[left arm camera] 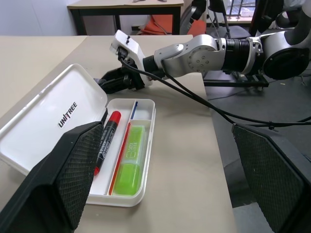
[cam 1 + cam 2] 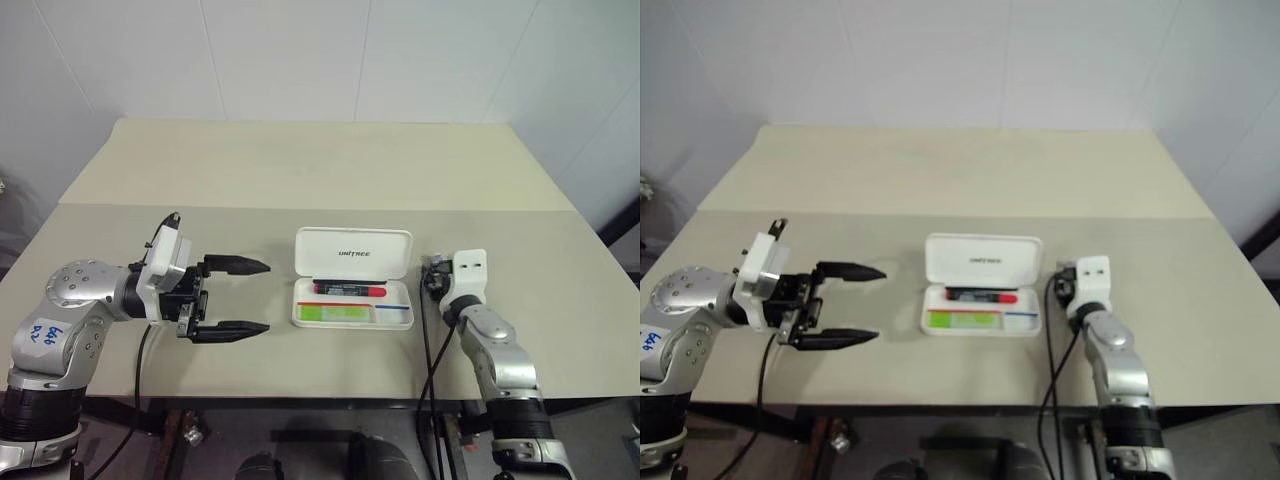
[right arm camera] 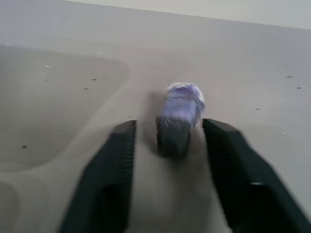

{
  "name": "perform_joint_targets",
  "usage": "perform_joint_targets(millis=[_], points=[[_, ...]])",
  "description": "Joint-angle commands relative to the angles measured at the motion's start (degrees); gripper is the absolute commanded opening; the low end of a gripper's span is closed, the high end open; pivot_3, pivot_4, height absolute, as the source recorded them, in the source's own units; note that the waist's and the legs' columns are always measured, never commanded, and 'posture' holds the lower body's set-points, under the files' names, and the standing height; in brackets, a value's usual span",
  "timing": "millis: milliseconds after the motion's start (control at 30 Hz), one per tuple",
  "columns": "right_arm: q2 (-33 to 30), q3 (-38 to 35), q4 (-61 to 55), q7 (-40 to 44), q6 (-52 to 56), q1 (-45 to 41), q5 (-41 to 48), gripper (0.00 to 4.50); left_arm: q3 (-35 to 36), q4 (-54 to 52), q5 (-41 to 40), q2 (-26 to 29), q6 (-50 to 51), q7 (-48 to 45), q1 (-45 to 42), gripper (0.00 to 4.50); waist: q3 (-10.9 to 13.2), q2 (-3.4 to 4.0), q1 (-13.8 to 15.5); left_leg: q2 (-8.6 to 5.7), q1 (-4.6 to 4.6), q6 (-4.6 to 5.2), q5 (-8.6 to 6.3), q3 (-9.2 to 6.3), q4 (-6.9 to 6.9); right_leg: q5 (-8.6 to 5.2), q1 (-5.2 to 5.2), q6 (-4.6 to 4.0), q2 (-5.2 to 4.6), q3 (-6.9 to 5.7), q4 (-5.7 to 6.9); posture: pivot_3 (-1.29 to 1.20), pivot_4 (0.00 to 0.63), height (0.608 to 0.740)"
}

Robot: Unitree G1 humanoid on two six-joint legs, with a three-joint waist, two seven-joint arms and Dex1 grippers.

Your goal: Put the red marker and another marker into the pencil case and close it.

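While the white hard plastic pencil case [image 2: 352,278] lies open holding the slim red-and-black marker [image 2: 349,289] and lime-green highlighter [image 2: 336,313], left gripper [image 2: 237,296] gapes wide; right gripper [image 3: 167,141] straddles a small dark object [image 3: 176,120], jaws apart.

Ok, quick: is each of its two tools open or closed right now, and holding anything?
Left tool: wide open, holding nothing.
Right tool: partly open, holding nothing yet.

pencil case [image 1: 58,114] lid, inside face: "UNITREE", dark capitals
red marker [image 1: 108,137] barrel: small white print, too small to read
left arm sticker [image 2: 45,335]: blue handwriting, unclear
green highlighter [image 1: 131,160] label: unreadable
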Motion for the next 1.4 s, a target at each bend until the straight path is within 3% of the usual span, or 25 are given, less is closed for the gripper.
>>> perform_joint_targets(millis=[33, 100, 433, 733, 967, 1167, 1400], points=[[-0.9, -2.1, 2.3, -1.6, -0.3, -0.3, -0.5, 0.6, 0.8, 0.2, -1.2, 0.2, -1.2, 0.4, -0.9, 4.5, 0.0, 0.0, 0.0, 0.0, -0.01, 0.0, 0.0, -0.01, 0.0, 0.0, 0.0, 0.0, 0.0, -0.01, -0.01, 0.0, 0.15, 0.74], [-1.5, -2.2, 2.3, -0.8, -0.6, -1.7, -0.1, 0.25, 0.7, 0.8, -1.1, 0.2, -1.6, 0.1, -1.2, 4.5, 0.0, 0.0, -0.1, 0.0, -0.03, 0.01, -0.01, -0.02, 0.0, 0.0, 0.0, 0.0, 0.01, -0.03, -0.02, 0.0, 0.15, 0.74], [-5.2, -3.2, -2.1, 7.1, -3.9, -4.6, 4.4, 0.23, 0.0, 1.7, -1.0, -0.4, -2.6, 0.2, -1.8, 4.5, 0.1, 0.18, -0.3, 0.02, -0.04, -0.03, -0.02, 0.01, -0.47, 0.0, -0.14, 0.01, 0.07, -0.06, 0.04, 0.0, 0.15, 0.74], [-13.7, -1.8, -8.7, 25.5, -6.0, -6.8, 10.9, 0.23, -1.3, 4.6, -0.2, -1.6, -4.5, -0.7, -2.7, 4.5, 0.1, 0.2, -0.3, 0.02, -0.02, -0.04, -0.03, 0.11, -0.86, -0.07, -0.19, 0.13, 0.13, -0.08, -0.2, 0.0, 0.15, 0.74], [-24.4, 1.1, -12.8, 43.3, 0.7, -5.4, 16.9, 0.23, -2.8, 6.2, 0.5, -2.1, -6.6, -1.2, -2.3, 4.5, 0.1, 0.21, -0.1, 0.02, -0.06, 0.0, -0.07, 0.14, -0.86, -0.08, -0.19, 0.15, 0.12, -0.09, -0.28, 0.0, 0.15, 0.74], [-29.1, 1.9, -14.2, 54.9, 2.6, -3.6, 21.6, 0.23, -2.4, 7.7, 1.2, -2.3, -9.0, -1.3, -0.9, 4.5, 0.1, 0.2, -0.2, 0.02, -0.03, -0.01, -0.08, 0.18, -0.82, -0.08, -0.18, 0.15, 0.11, -0.09, -0.28, 0.0, 0.15, 0.74], [-32.3, 7.4, -10.0, 64.6, -1.7, -4.2, 17.7, 0.23, -1.1, 9.1, 1.8, -0.6, -11.5, -3.3, 2.5, 4.5, 0.1, 0.2, -0.2, 0.04, 0.02, -0.03, -0.1, 0.24, -0.81, -0.08, -0.19, 0.15, 0.1, -0.08, -0.28, 0.0, 0.15, 0.74]])
